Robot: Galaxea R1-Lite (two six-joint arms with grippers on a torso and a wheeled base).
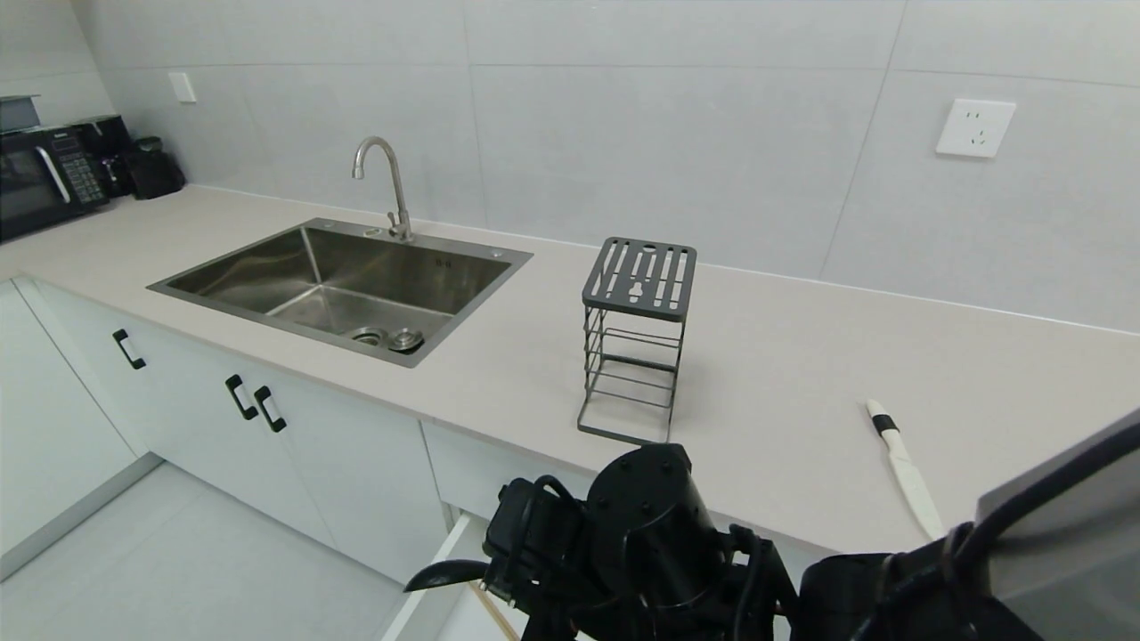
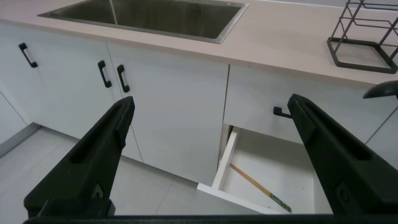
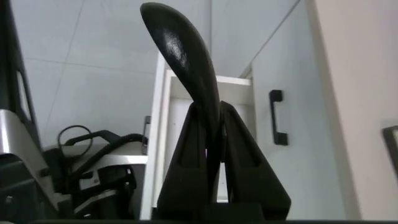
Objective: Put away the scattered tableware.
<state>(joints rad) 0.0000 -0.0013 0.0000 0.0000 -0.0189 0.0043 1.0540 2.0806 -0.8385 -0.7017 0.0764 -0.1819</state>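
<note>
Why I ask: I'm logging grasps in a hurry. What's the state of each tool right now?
Left tool: open, holding nothing.
Right tool: closed on a black utensil.

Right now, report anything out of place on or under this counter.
A white knife lies loose on the counter, right of the empty slotted rack. Below the counter a drawer stands open, one thin stick inside. The right gripper is shut on a black utensil.
</note>
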